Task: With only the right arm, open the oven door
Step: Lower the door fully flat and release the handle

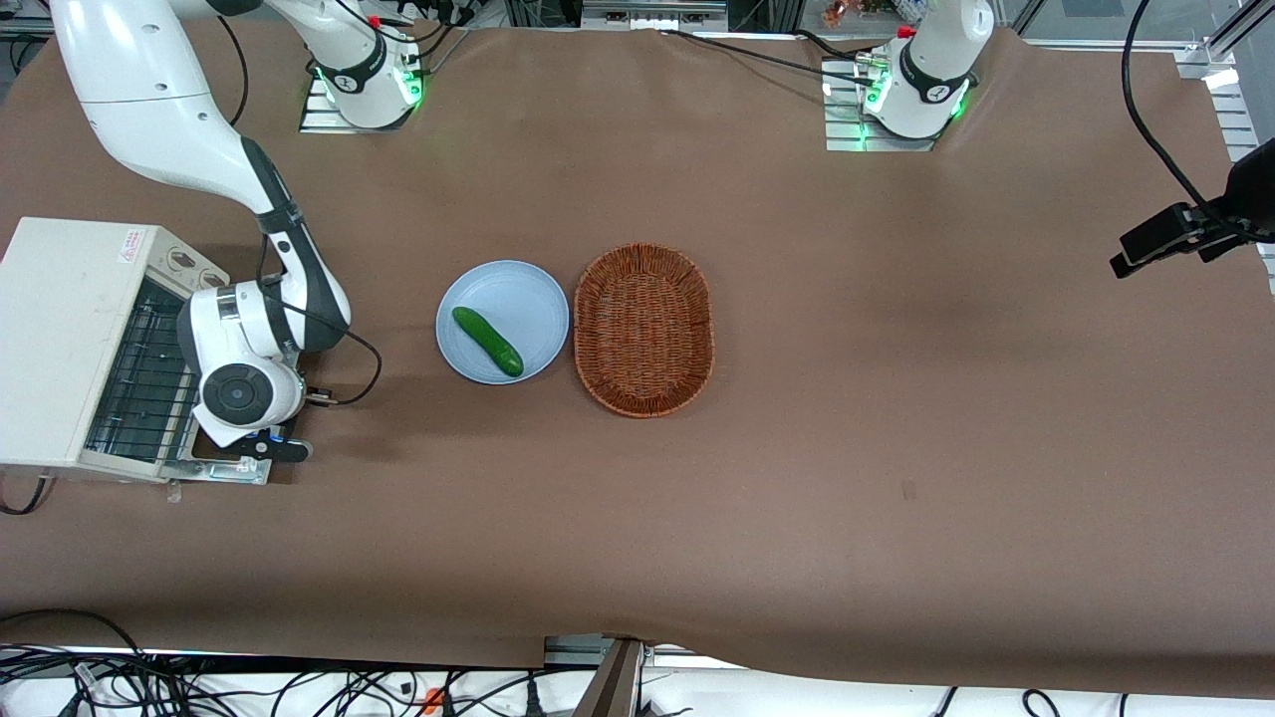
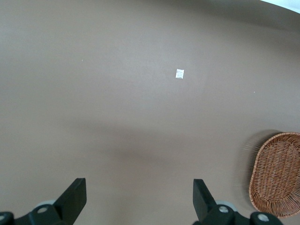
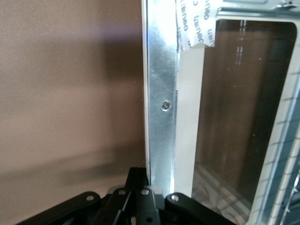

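Table (image 1: 896,418) first: big, covered in brown cloth, takes up nearly the whole front view. Oven (image 1: 60,339) next, boxy and off-white, parked way over at the working arm's end of the table, with the wire rack (image 1: 144,373) showing inside through the open front. Right arm (image 1: 169,110) after that: white with dark sleeves, reaches down in front of the oven, round grey-capped wrist hanging right over the spot where the door lies.

Oven door (image 3: 161,117): swung down and open, sticking out in front of the oven, mostly hidden under the wrist in the front view, with just a bit of silver frame peeking out. Much clearer in the wrist view: bright metal frame edge with one screw, dark glass window (image 3: 239,117) beside it, strip of printed white tape (image 3: 194,23) stuck across one corner.

Basket (image 1: 644,329), oval wicker, near the middle of the table, just beside a round pale blue plate (image 1: 498,289), rims about touching. Cucumber (image 1: 487,341) lying slantwise on the plate.

Gripper (image 1: 267,447), black, down low at the outer edge of the door, right up against the frame. Gripping it or just resting there? Honestly can't tell.
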